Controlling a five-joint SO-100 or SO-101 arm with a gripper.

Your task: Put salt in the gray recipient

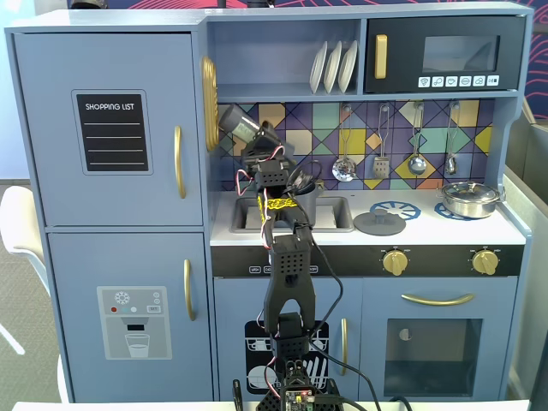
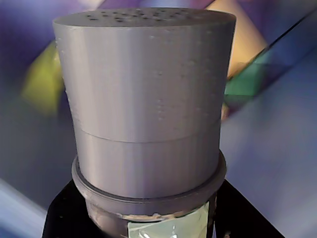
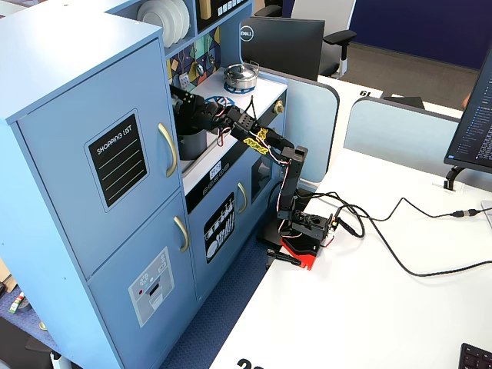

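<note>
My gripper (image 1: 259, 139) is shut on the salt shaker (image 1: 241, 125) and holds it in the air above the sink, tilted with its cap toward the upper left. In the wrist view the shaker's gray holed cap (image 2: 148, 94) fills the frame, with the pale green label (image 2: 171, 227) just below it. Black fingers (image 2: 62, 215) hug it on both sides of my gripper (image 2: 148, 220). The gray recipient (image 1: 306, 204) stands in the sink, lower right of the shaker and partly hidden by the arm. It also shows in a fixed view (image 3: 192, 144), below the gripper (image 3: 187, 106).
A flat dark lid (image 1: 379, 223) lies on the counter right of the sink (image 1: 247, 214). A shiny silver pan (image 1: 469, 199) sits on the far-right burner. Utensils (image 1: 344, 167) hang on the tiled back wall. The fridge cabinet's side with a yellow handle (image 1: 209, 101) is close on the shaker's left.
</note>
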